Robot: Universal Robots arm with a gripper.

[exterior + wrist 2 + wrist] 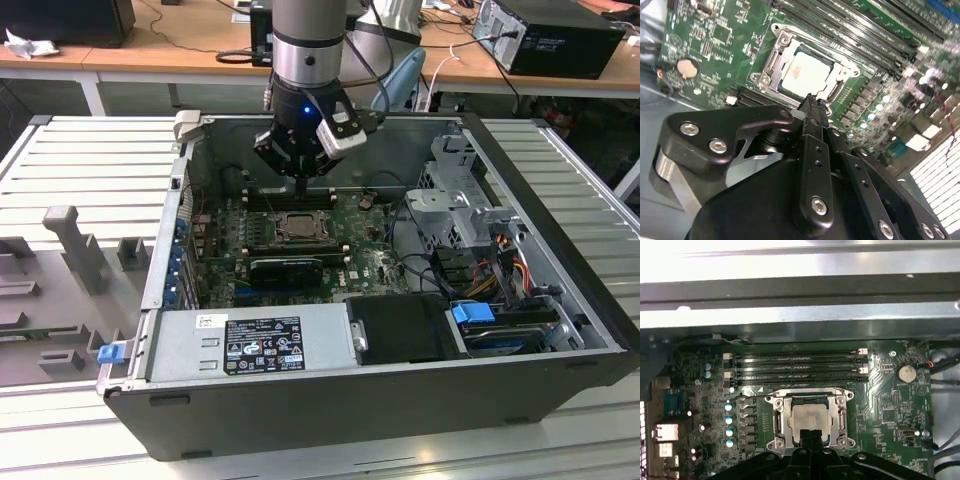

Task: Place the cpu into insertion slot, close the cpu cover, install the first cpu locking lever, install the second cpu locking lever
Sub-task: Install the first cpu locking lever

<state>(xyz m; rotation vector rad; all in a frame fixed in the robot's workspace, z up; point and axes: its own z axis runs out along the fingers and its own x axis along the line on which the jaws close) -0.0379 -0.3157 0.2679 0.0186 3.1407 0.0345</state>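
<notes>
Gripper: fingers pressed together, nothing held, tips hover just above edge of cpu cover; cpu sits in insertion slot directly beneath.

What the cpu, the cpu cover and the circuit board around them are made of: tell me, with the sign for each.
The cpu: apparently metal-faced, a pale matte silver-grey with an even sheen. The cpu cover: likely stamped sheet metal, a brighter silver with glints along its edges. The circuit board: looks like green-coated laminate, its surface dotted with small soldered parts.
</notes>
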